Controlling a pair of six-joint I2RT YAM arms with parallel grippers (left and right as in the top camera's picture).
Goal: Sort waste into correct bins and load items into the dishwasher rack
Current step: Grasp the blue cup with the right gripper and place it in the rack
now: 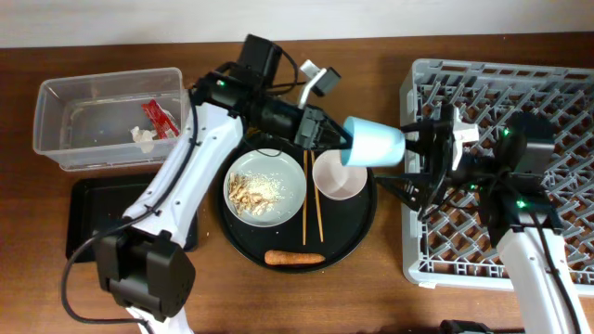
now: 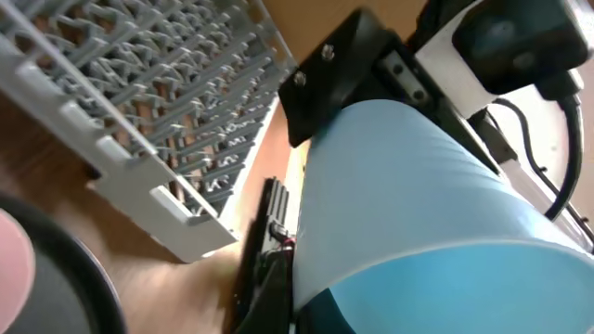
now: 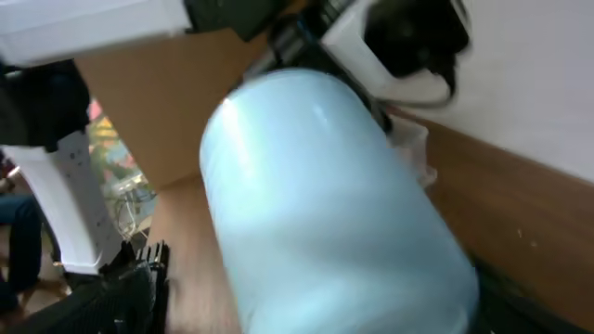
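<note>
The dishwasher rack (image 1: 506, 232) occupies the right side of the table (image 1: 28, 278), within direct reach of the right arm. No item is loaded into it yet. The round black tray (image 1: 357, 232) sits at centre as the staging surface. The clear tub (image 1: 56, 121) at upper left already holds the red wrapper (image 1: 160, 118) and the white scrap (image 1: 144, 138). Below it, the flat black tray (image 1: 88, 218) is partly hidden by the left arm.

On the round tray, the plate (image 1: 286, 172) carries the food scraps (image 1: 251, 193). The bowl (image 1: 339, 176) stands beside it, with the chopsticks (image 1: 311, 209) lying between them. The light-blue cup (image 1: 374, 142) hangs on its side above the gap between tray and rack — the handover position. The left claw (image 1: 336, 139) is clamped on the cup's near end. The right claw (image 1: 408, 156) stands wide apart, its fingers flanking the far end without gripping.

The right claw should close before the left releases — otherwise the cup likely drops near the bowl. The carrot (image 1: 294, 258) lies at the tray's front edge, unsorted.
</note>
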